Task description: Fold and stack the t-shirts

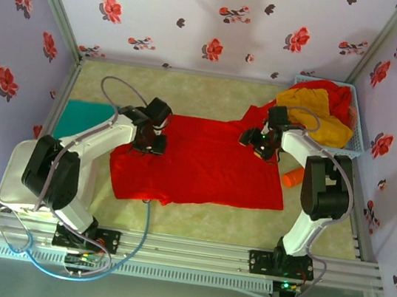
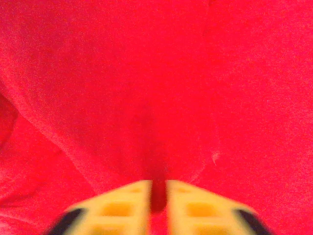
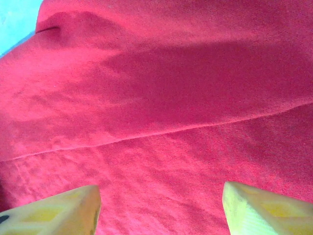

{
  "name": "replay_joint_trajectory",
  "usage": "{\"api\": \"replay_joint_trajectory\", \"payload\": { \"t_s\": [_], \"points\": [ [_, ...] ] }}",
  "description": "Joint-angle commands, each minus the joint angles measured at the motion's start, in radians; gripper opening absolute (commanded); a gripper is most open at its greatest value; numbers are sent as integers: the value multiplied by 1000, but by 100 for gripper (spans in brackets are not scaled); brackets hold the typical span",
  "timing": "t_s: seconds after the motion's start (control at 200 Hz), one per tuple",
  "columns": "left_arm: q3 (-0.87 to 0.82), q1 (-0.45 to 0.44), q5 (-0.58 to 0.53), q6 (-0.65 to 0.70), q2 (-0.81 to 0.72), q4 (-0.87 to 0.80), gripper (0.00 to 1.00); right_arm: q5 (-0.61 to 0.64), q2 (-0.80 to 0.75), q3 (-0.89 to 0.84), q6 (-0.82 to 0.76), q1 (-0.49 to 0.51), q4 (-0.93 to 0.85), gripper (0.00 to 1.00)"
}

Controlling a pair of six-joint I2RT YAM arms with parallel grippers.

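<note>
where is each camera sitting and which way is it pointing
Top external: above and behind the robot, looking down at the table; shows the left arm, right arm, left gripper and right gripper over the red t-shirt.
Left wrist: on the left arm, facing the cloth up close; its yellow fingers nearly together.
Right wrist: on the right arm, facing the cloth; its fingers spread wide.
Shared: all three see the same red t-shirt.
</note>
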Motion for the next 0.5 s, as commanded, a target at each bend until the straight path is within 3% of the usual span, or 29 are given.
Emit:
{"api": "replay_joint_trajectory", "payload": {
  "t_s": [0.0, 0.145, 0.33, 0.495],
  "points": [
    [-36, 5, 21, 11, 7, -55, 45, -17, 16, 14, -2, 5, -8, 67],
    [-85, 44, 13, -32, -77, -42, 51, -20, 17, 10, -1, 6, -2, 67],
    [-197, 140, 14, -102, -143, -22, 40, -23, 24, 16, -5, 7, -5, 67],
    [-272, 164, 13, -137, -120, 36, 36, -23, 13, 14, -19, 10, -26, 68]
  ]
}}
